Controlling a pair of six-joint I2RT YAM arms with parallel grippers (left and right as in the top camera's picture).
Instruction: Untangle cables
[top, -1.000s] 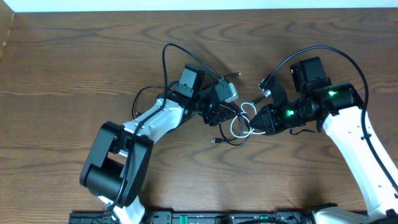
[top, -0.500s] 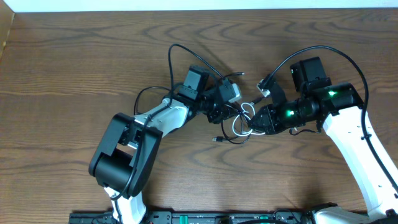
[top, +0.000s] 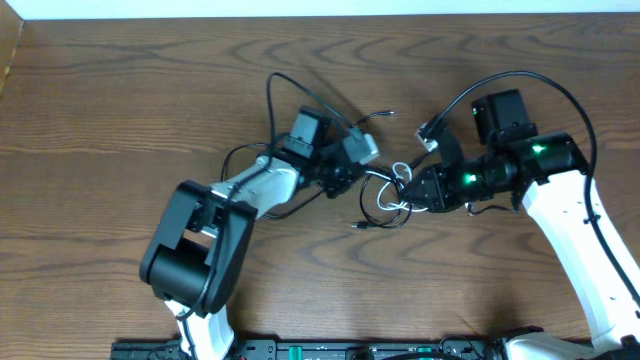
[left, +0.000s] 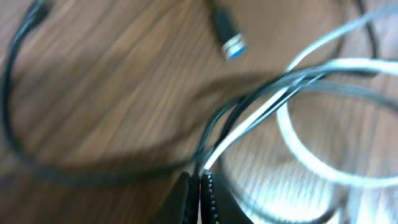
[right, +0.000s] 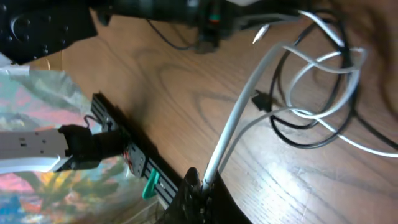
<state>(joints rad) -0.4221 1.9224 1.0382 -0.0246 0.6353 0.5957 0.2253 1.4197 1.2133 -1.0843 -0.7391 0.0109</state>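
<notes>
Left claw (left: 199, 182) pinches the cables (left: 247, 122); right claw (right: 200, 180) grips them.

Cables (top: 385, 196) between left pincer (top: 352, 180), right pincer (top: 414, 193)

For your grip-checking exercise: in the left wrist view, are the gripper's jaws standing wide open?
No, the left gripper is closed, pinching the white cable at its tip.

1. Left arm (top: 262, 185) — white shell links between black joints, ending in a bulky rounded black housing (top: 190, 262) toward the near edge of the bench (top: 100, 120).
2. Right arm (top: 565, 225): a long white link, then a black wrist section carrying two green lights (top: 540, 151).
3. Thick black wires (top: 520, 80) arch from both wrists above the bench.
4. Left claw (left: 198, 190) — dark fingers (left: 213, 200) with finely toothed inner edges; right claw (right: 198, 183) is black.
</notes>
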